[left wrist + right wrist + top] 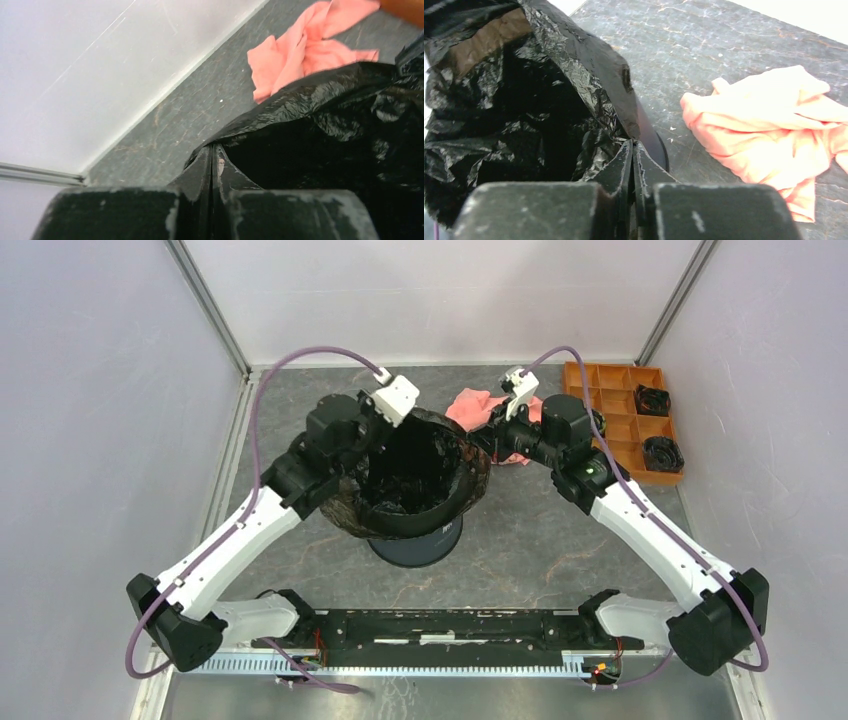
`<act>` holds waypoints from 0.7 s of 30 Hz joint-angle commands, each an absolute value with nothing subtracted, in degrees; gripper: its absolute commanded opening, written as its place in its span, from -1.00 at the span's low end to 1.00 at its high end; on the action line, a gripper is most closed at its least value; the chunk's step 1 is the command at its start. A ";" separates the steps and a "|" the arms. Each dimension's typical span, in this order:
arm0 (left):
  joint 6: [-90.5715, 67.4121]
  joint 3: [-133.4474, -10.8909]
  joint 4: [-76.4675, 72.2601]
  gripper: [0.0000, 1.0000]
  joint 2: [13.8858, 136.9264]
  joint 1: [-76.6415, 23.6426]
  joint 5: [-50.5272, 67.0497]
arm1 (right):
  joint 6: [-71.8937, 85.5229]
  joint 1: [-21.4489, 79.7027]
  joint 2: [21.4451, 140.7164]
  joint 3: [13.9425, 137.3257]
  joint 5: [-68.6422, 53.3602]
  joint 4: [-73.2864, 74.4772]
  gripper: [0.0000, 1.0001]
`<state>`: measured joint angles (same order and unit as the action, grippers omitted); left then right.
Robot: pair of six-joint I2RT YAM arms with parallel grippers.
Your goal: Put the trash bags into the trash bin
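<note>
My left tool (212, 152) and right tool (633, 147) pinch opposite rims of the thin glossy black plastic trash bag (415, 475), held open over the dark navy cylindrical trash bin (418, 545) at the middle of the worktop (560, 540). Stretching harder could tear the film or pull it free of my grip, and dragging it could topple the bin.

No legible text, brand, number or sign in any of the three views. Small white mark (449, 528) low on the near-right side of the trash bin (412, 548), too small to read as lettering or logo. Green lamp (588, 469) lit on the right arm, a plain dot without characters.
</note>
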<state>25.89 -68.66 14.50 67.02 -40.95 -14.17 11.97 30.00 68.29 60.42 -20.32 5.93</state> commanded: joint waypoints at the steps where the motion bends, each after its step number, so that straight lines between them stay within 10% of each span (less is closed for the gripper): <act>1: 12.24 -75.10 20.13 -0.95 65.78 -34.65 -1.02 | 13.94 30.14 69.17 64.96 -14.43 4.24 -0.95; 13: -13.45 -84.72 22.95 -0.96 82.94 -8.86 46.18 | 15.04 29.32 74.84 68.10 -14.89 5.03 -0.99; 17: -16.34 -83.67 19.92 -0.95 82.31 -7.10 44.69 | 15.35 28.91 76.49 68.90 -15.84 5.08 -0.99; 21: -13.40 -79.64 21.16 -0.47 73.19 -7.06 31.50 | 16.04 27.96 77.74 69.27 -13.29 5.81 -1.00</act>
